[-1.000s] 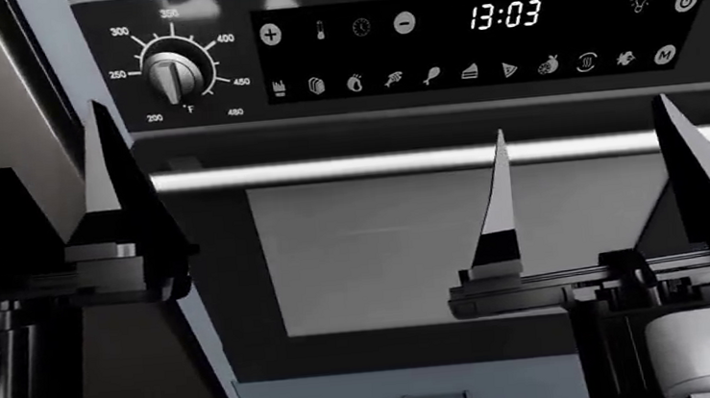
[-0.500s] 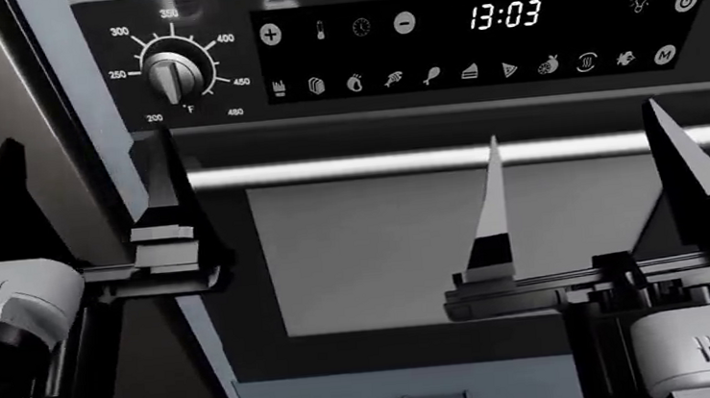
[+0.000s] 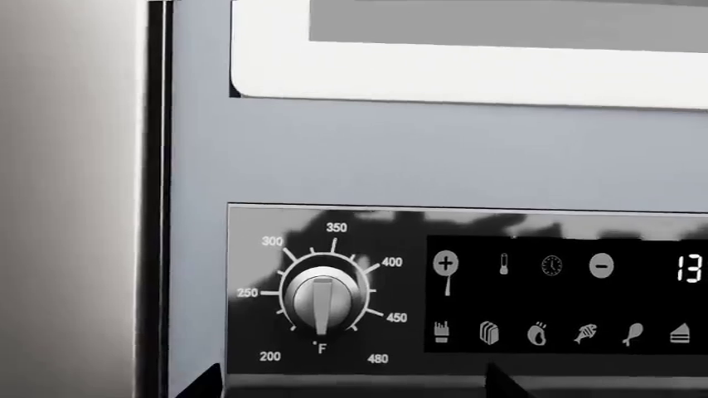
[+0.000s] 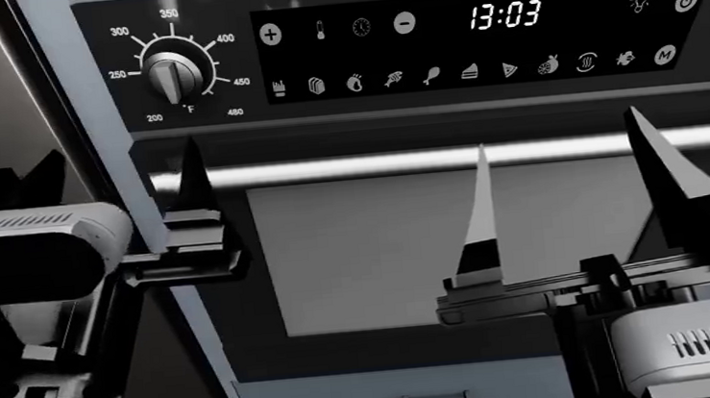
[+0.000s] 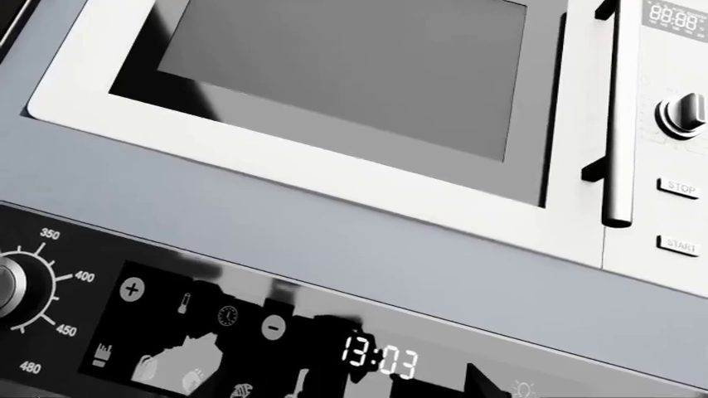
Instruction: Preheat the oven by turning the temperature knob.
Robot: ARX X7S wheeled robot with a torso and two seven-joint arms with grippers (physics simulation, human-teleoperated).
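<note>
Overhead, round silver-and-black temperature knob (image 4: 174,78), left claw (image 4: 116,186) and right claw (image 4: 574,199) spread

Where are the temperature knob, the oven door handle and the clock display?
temperature knob (image 4: 174,78): head view, on its silver grip.
oven door handle (image 4: 366,166): head view, mid-bar between the grippers.
clock display (image 4: 505,16): head view, on the digits 13:03.

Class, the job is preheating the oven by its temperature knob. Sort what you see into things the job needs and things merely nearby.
Needed: temperature knob; left gripper, nearest it.

Merely nearby: clock display; oven door handle; microwave; right gripper.
</note>
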